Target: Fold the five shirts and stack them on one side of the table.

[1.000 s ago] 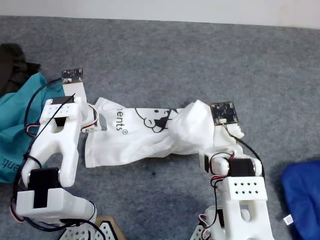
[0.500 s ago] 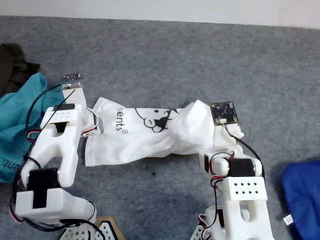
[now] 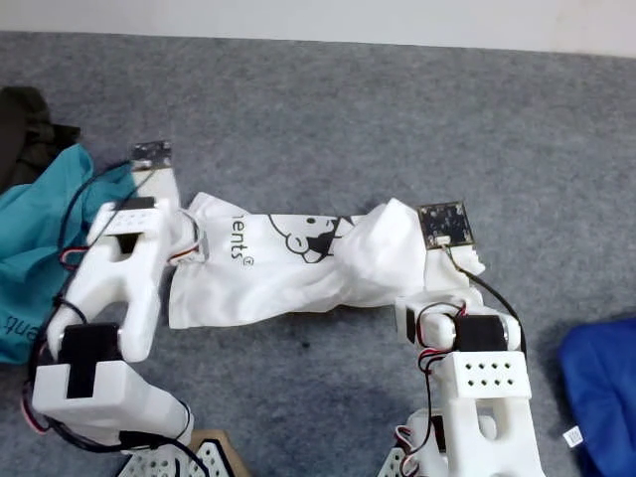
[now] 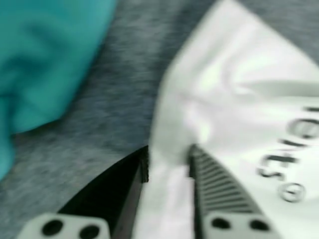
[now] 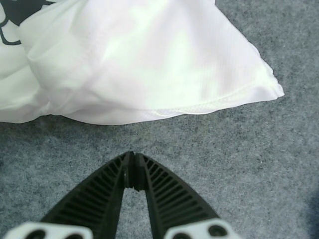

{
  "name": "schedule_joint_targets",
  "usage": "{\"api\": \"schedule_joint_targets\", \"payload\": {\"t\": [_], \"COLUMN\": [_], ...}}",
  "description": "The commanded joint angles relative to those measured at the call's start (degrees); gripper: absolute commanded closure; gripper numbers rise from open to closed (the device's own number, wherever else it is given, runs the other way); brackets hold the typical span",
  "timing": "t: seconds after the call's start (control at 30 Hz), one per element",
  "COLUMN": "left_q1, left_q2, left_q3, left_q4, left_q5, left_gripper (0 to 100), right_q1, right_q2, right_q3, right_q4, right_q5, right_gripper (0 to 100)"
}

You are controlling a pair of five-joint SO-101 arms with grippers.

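A white shirt (image 3: 288, 268) with black print lies crumpled lengthwise in the middle of the grey table, its right part bunched up. My left gripper (image 4: 168, 159) is at the shirt's left edge, open, with the white fabric (image 4: 239, 99) running between its two fingers. In the high view the left gripper (image 3: 189, 246) sits low at that edge. My right gripper (image 5: 133, 162) is shut and empty, over bare table a little short of the hem of the white shirt (image 5: 134, 59). The right arm (image 3: 482, 368) stands at the shirt's right end.
A teal shirt (image 3: 30, 248) lies heaped at the left edge, close behind the left arm, and appears beside the left gripper as teal cloth (image 4: 45, 59). A dark garment (image 3: 25, 119) is at the far left, a blue shirt (image 3: 601, 388) at the right edge.
The left arm has shifted slightly at the shirt's left edge, its wrist swinging a little. The white shirt and the right arm have not moved.
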Motion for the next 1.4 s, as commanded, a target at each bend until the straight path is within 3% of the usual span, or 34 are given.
{"api": "schedule_joint_targets", "payload": {"t": [0.0,0.27,0.43,0.8,1.0,1.37], "left_q1": [1.45,2.68,7.69,17.27,23.34,37.32], "left_q2": [0.22,0.48,-0.31,-12.09,-15.16,-14.64], "left_q3": [-0.75,-0.57,-1.19,-10.86,-17.01,-28.70], "left_q4": [0.18,0.35,0.62,12.84,17.05,21.27], "left_q5": [-0.09,0.09,0.09,0.26,6.51,12.57], "left_gripper": [100,99,99,99,99,99], "right_q1": [0.66,0.66,0.66,0.66,0.84,11.74], "right_q2": [-0.75,-0.75,-0.75,-0.92,-1.01,-1.10], "right_q3": [-0.31,-0.22,-0.22,0.48,0.57,0.04], "right_q4": [-0.40,-0.40,-0.40,-0.84,-0.84,-3.21], "right_q5": [-0.35,-0.35,-0.35,-0.62,-0.62,-8.00], "right_gripper": [99.3,99.3,99.3,99.3,99.3,99.3]}}
